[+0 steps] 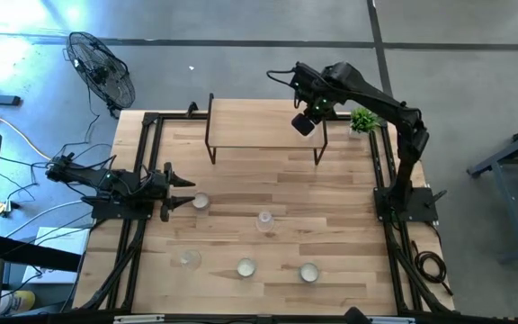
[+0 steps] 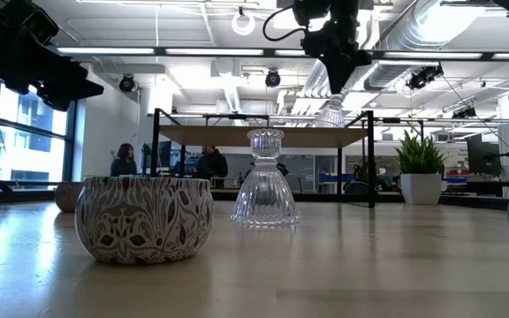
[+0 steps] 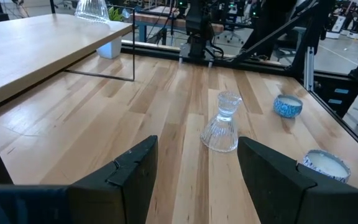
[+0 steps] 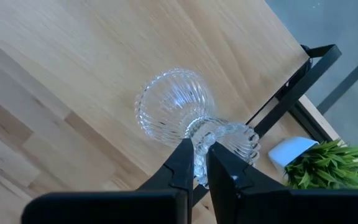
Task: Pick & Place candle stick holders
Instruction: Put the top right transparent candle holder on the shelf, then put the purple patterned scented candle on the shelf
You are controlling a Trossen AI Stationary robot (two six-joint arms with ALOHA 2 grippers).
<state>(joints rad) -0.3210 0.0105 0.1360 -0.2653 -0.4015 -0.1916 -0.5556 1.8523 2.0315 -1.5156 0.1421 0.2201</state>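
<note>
Right gripper (image 4: 196,163) pinched on the glass holder's (image 4: 178,107) stem, base hanging just over the shelf (image 1: 259,121) ready to set down, left gripper (image 3: 194,171) spread apart, idle

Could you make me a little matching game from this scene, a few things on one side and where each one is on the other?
Things:
1. right gripper
2. left gripper
3. green plant
4. patterned tealight cup

Places or states:
A. at the table's left edge, fingers open, holding nothing
B. nearest the low camera, on the tabletop
C. above the raised shelf's right end, shut on a glass holder
D. in a white pot on the table, just past the shelf's right end

Pairs: 1-C, 2-A, 3-D, 4-B
</note>
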